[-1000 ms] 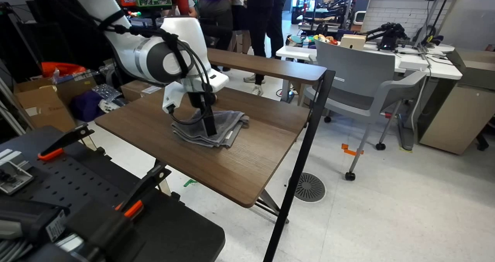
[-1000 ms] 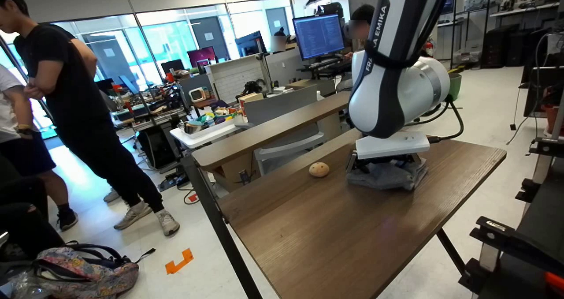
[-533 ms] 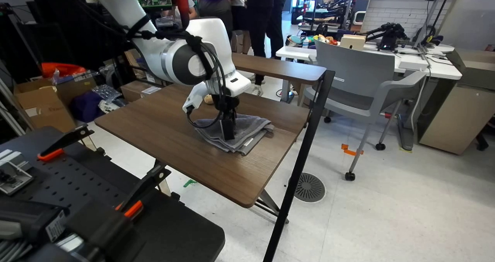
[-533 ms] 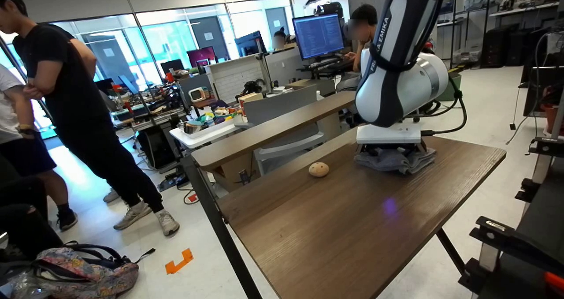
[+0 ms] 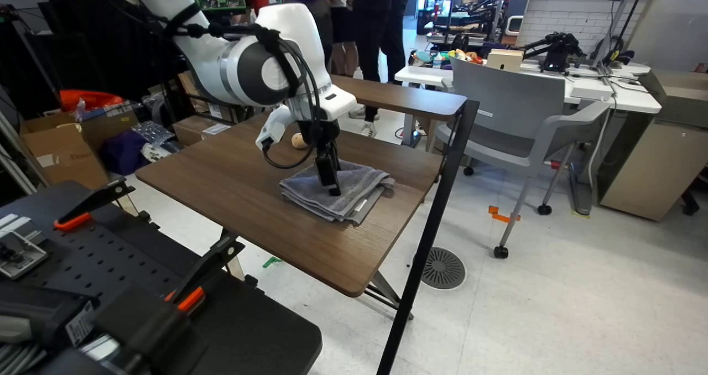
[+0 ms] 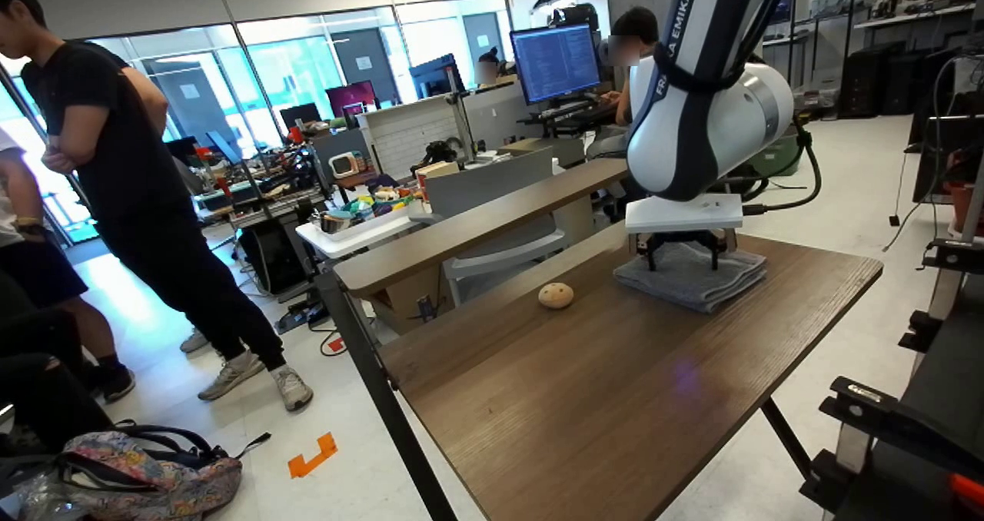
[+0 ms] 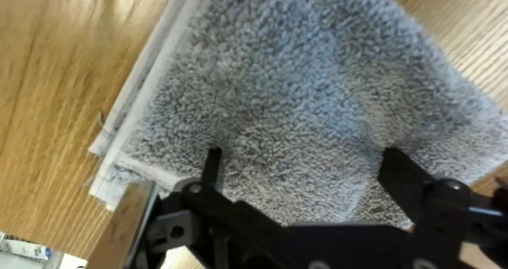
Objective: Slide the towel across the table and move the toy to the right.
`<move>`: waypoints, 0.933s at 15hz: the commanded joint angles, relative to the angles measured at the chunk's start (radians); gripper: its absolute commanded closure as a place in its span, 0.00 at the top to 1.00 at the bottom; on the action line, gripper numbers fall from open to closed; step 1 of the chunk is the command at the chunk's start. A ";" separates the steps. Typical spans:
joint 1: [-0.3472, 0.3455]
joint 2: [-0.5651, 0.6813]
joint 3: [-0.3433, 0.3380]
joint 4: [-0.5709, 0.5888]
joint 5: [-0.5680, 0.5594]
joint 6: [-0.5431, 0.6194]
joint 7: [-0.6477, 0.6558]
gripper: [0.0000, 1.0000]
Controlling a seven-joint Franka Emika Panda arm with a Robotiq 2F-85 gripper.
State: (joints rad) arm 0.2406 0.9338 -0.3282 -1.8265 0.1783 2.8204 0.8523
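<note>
One grey towel (image 6: 688, 284), folded, lies on the brown table (image 6: 584, 390). Directly over it, the pincer (image 7: 303, 156) stands with fingers (image 7: 401, 175) spread wide; whether they touch the towel cannot be determined. The toy (image 6: 556, 296), tan and rounded, rests on the table near the towel, apart from it. A grey chair (image 5: 509, 109) stands beside the table in an exterior view.

Robot arm (image 6: 719, 133): "FRA…A EMIKA", middle letters under black strap (image 6: 696, 81).

White glare on the table (image 7: 71, 50)
</note>
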 commanded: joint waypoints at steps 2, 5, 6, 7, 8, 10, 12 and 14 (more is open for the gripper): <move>-0.001 -0.035 0.000 -0.037 -0.023 -0.001 0.009 1.00; -0.051 0.026 0.053 0.053 0.007 -0.059 0.022 1.00; -0.060 0.053 0.059 0.086 0.014 -0.062 0.036 1.00; -0.075 0.077 0.070 0.121 0.021 -0.064 0.045 1.00; -0.090 0.089 0.081 0.146 0.025 -0.073 0.048 1.00; -0.119 0.130 0.094 0.214 0.039 -0.060 0.074 1.00; -0.148 0.184 0.097 0.313 0.059 -0.054 0.118 1.00; -0.173 0.240 0.091 0.417 0.077 -0.063 0.172 1.00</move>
State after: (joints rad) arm 0.1160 1.0589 -0.2479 -1.5948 0.2250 2.7746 0.9585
